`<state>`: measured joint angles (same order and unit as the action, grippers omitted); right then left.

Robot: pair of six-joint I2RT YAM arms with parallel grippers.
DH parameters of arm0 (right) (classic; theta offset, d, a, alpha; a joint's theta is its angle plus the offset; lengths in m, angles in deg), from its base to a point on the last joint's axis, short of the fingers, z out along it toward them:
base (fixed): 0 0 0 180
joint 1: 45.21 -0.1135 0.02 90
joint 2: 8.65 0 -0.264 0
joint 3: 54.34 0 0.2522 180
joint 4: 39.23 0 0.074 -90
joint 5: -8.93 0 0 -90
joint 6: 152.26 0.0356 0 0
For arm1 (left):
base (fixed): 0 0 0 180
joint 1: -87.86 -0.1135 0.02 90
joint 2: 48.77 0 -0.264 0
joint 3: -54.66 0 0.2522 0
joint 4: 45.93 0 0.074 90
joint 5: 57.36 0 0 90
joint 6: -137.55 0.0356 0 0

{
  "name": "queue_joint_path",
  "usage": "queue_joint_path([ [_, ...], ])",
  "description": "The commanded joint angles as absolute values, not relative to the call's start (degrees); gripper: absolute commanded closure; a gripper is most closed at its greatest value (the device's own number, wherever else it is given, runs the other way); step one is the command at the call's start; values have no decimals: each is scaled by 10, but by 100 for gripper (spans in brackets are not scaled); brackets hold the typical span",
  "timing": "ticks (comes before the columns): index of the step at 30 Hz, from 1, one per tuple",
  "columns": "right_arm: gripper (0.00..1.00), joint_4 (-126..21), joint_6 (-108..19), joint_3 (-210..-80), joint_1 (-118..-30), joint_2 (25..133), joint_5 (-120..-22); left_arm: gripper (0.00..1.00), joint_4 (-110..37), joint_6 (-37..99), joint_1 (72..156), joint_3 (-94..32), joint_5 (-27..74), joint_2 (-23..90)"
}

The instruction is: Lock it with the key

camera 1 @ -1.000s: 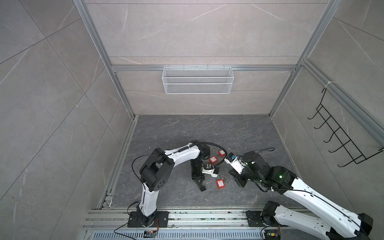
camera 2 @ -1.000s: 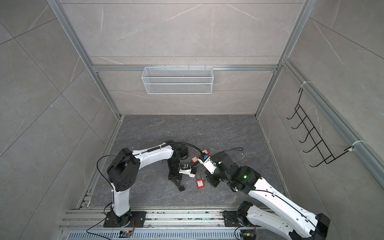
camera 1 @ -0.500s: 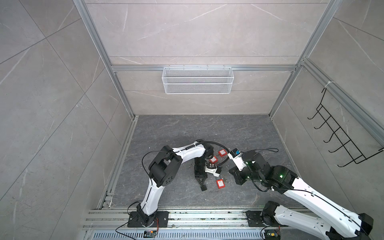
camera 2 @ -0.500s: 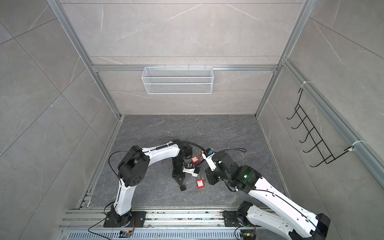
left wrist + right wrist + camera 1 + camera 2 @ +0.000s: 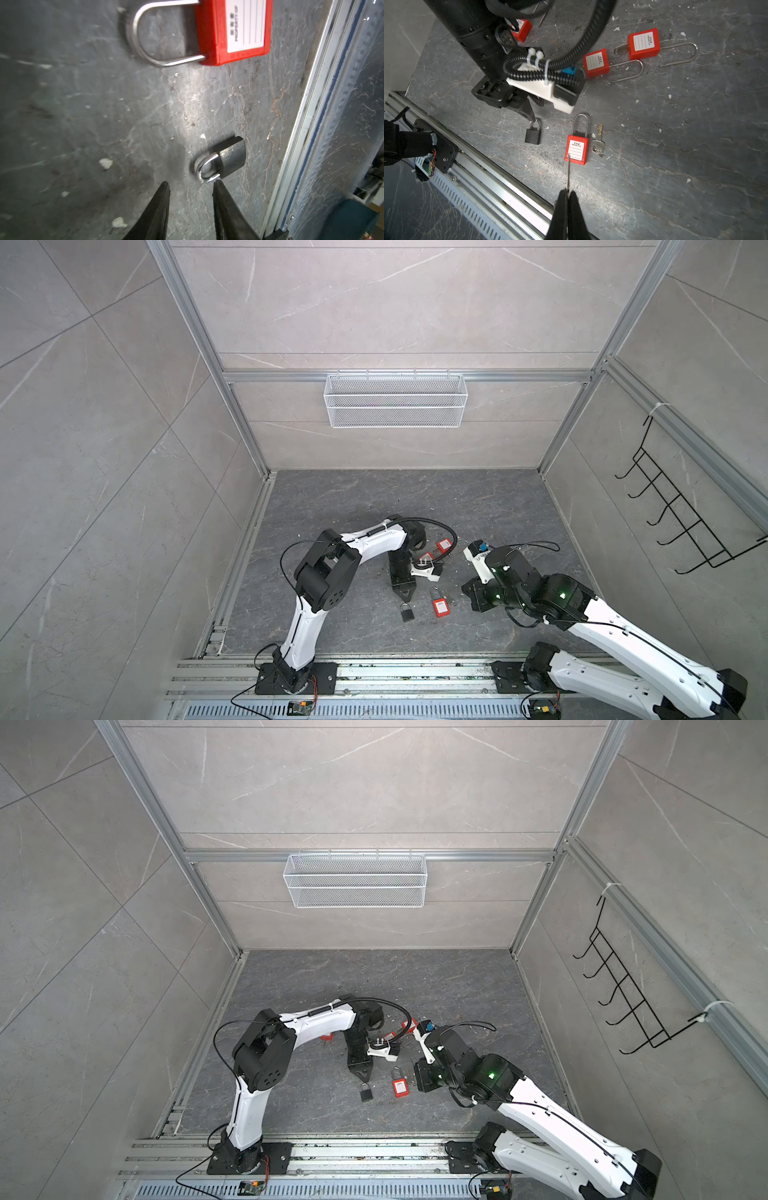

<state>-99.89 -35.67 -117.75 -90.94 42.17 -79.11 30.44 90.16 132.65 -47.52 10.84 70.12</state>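
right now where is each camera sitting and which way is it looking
Both top views: high at the front, looking down toward the back wall; left arm and right arm both show.
Left wrist: on the left arm, facing the floor; left hand, open, near the black padlock.
Right wrist: on the right arm, facing the floor; right hand shut on a key, left arm beyond.
Shared: both wrist views show the black padlock and a red padlock.
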Motion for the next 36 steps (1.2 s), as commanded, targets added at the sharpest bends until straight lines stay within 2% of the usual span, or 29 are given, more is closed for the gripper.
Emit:
queue_joint_path([
  [1, 100, -1021, -313, -1174, -914, 437, -780, 61, 272, 880, 1294, -449, 68, 620],
  [7, 100, -974, -240, -1173, -966, 519, -767, 61, 89, 782, 1210, -283, 20, 431],
  [12, 100, -907, -215, -1189, -1003, 639, -735, 61, -88, 627, 1146, -121, 60, 264],
  [18, 100, -848, -225, -1214, -1009, 764, -696, 61, -161, 527, 1138, -15, 78, 107],
  [22, 100, -847, -248, -1236, -1008, 824, -689, 60, -202, 477, 1138, 53, 129, 13],
  [26, 100, -854, -252, -1257, -1008, 863, -689, 52, -209, 446, 1138, 99, 170, -45],
  [33, 100, -867, -259, -1278, -1004, 893, -691, 52, -183, 437, 1137, 101, 173, -63],
  [36, 97, -872, -257, -1282, -1003, 896, -693, 51, -177, 429, 1138, 92, 172, -48],
])
